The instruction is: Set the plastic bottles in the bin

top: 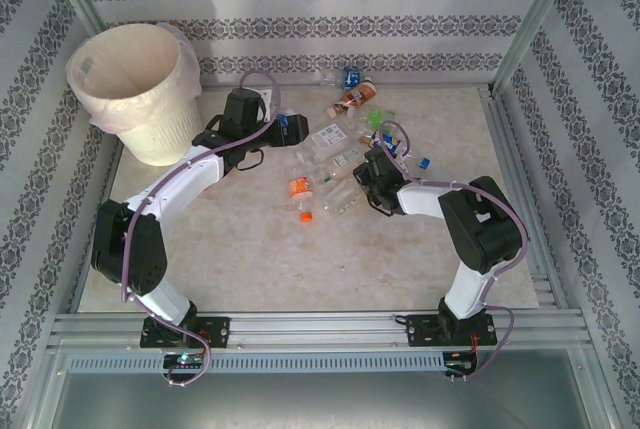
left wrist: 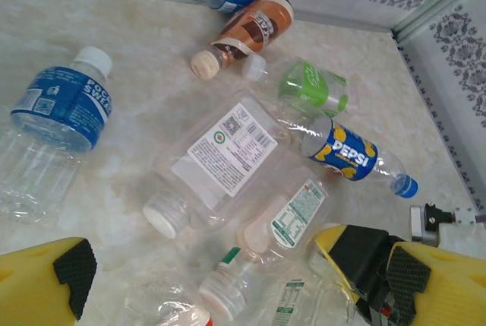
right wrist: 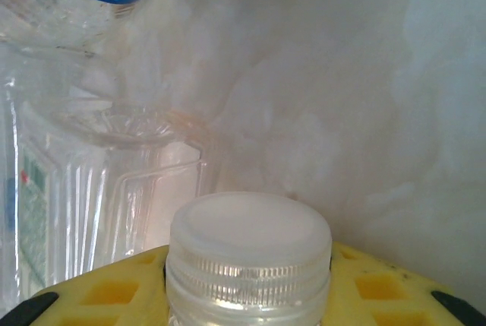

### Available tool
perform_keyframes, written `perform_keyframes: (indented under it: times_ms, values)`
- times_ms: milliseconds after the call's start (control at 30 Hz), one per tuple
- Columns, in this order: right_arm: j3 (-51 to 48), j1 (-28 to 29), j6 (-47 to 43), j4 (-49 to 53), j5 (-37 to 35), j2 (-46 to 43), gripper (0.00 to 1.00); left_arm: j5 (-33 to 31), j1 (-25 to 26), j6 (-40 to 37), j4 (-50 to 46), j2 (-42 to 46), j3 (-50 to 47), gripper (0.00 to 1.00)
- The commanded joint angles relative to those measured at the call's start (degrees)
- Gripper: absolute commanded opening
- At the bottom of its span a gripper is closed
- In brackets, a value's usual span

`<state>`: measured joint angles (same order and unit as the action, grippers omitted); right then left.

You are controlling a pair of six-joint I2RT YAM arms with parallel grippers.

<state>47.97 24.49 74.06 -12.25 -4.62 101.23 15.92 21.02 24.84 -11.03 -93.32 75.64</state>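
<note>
Between the right claw's (top: 372,177) yellow fingers (right wrist: 114,294) sits the neck of a clear white-capped bottle (right wrist: 249,242). The claw is clenched on it, low over the surface (top: 260,259), so I judge this bottle gripped but not yet lifted.

The left claw (left wrist: 216,273) is released, jaws spread wide, and hovers above the pile. Below and ahead of it lie a large clear bottle (left wrist: 220,159) with a white label, a Pepsi bottle (left wrist: 345,151), a green-labelled bottle (left wrist: 311,87), a brown bottle (left wrist: 254,26) and a blue-labelled bottle (left wrist: 64,106).

The bin (top: 135,89) stands to the left of the left claw and well apart from the right one, on the far side of the left arm. From above, no bottle can be made out inside it.

The plastic bottles (top: 325,137) lie scattered between the two claws, so the task seems barely begun: one bottle grasped, nearly all left to carry.
</note>
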Motion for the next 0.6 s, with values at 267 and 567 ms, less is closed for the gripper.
perform_keyframes:
  times_ms: [267, 567]
  values:
    - [-4.6, -1.1, -9.6, -8.6, 0.6, -10.8, 0.27, 13.6, 0.8, -7.7, 0.9, 2.7, -4.0, 1.00]
    - [-3.9, -1.5, -19.8, -16.0, 9.5, -16.6, 0.28, 30.9, 1.6, -10.0, 2.5, 2.9, -4.5, 1.00]
